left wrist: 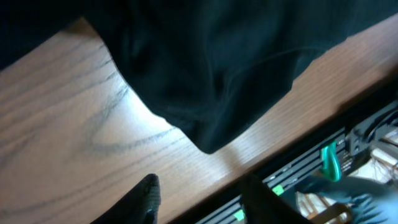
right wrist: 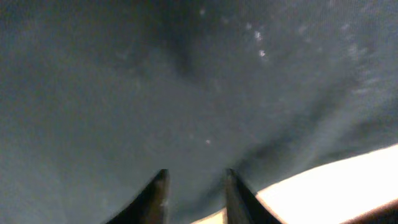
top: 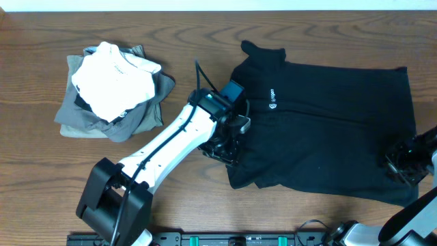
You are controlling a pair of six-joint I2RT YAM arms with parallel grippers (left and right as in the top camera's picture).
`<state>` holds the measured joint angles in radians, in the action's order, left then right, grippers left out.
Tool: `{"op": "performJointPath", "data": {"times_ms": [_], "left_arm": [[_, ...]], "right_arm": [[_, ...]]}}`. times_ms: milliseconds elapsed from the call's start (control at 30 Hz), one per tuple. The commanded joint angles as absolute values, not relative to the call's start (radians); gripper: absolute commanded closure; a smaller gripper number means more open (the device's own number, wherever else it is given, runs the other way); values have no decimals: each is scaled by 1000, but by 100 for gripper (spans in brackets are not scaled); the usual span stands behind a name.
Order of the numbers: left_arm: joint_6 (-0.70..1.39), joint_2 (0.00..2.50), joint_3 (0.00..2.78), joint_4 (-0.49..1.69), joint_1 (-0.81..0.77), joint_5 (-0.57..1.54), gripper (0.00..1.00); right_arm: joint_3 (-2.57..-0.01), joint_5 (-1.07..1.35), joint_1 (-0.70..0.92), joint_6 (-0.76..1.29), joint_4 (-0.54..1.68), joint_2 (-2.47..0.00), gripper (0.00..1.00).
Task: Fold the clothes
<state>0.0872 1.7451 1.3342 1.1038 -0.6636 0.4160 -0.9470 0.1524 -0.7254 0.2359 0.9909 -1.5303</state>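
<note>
The clothes, a black polo shirt (top: 328, 123), lie spread on the wooden table (top: 41, 171), with the collar (top: 263, 51) at the back left and a small white logo (top: 272, 102) on the chest. My left gripper (top: 224, 149) hovers at the shirt's left edge. In the left wrist view it (left wrist: 202, 186) is open, with bare wood between its fingers and a hanging fold of the shirt (left wrist: 217, 74) just beyond. My right gripper (top: 399, 166) hovers above the shirt's right side near the hem. There its fingers (right wrist: 196, 177) stand apart with dark fabric (right wrist: 186, 81) between them.
A pile of folded garments (top: 113, 89), white on top of grey and olive, sits at the back left. A black rail with green parts (left wrist: 311, 168) runs along the table's front edge, close to the left gripper.
</note>
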Motion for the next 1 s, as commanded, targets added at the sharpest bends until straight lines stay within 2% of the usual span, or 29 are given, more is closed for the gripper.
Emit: {"op": "performJointPath", "data": {"times_ms": [0,67,133,200,233,367,533,700,967], "left_arm": [[75,1753,1327,1083,-661,419,58],[70,1753,1327,1092,-661,482,58],[36,1757,1326,1132,-663,534,57],[17,1763,1322,1163,-667,529,57],[15,1765,1316,1165,-667,523,51],[16,1777,1299,1137,-667,485,49],[30,1784,1299,1140,-668,500,45],[30,1790,1246,1130,-683,543,45],[113,1882,1203,935,-693,588,42]], "right_arm": [[-902,243,-733,247,974,-1524,83],[-879,237,-732,247,988,-1524,88],[-863,236,-732,247,1013,-1524,85],[-852,236,-732,247,1035,-1524,59],[-846,229,-732,247,1041,-1524,51],[-822,79,-734,317,1041,-1524,29],[-789,120,-735,323,968,-1524,31],[-789,332,-735,193,914,-1523,35],[-795,413,-734,144,906,-1518,36]]}}
